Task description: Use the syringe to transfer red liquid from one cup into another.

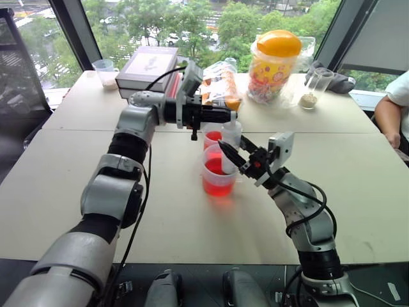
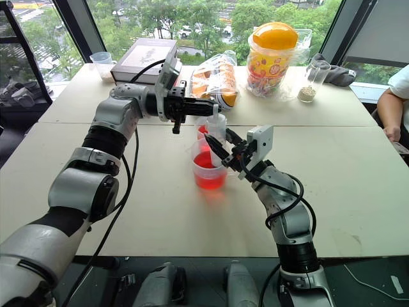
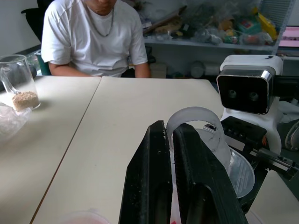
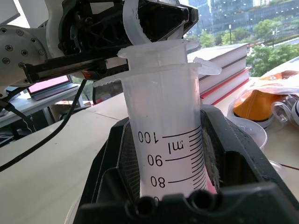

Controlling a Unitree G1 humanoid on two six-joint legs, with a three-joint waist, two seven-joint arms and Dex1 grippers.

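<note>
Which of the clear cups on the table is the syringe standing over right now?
The larger clear cup of red liquid, nearest the robot; the syringe stands upright in it. The smaller cup behind is narrower.

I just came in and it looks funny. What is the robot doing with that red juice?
The robot is holding a big syringe upright in its right hand, over the larger cup of red liquid. Its left hand has shut on the ring at the top of the plunger. A smaller cup with some red in it stands just behind. A person sits at the table, watching.
</note>
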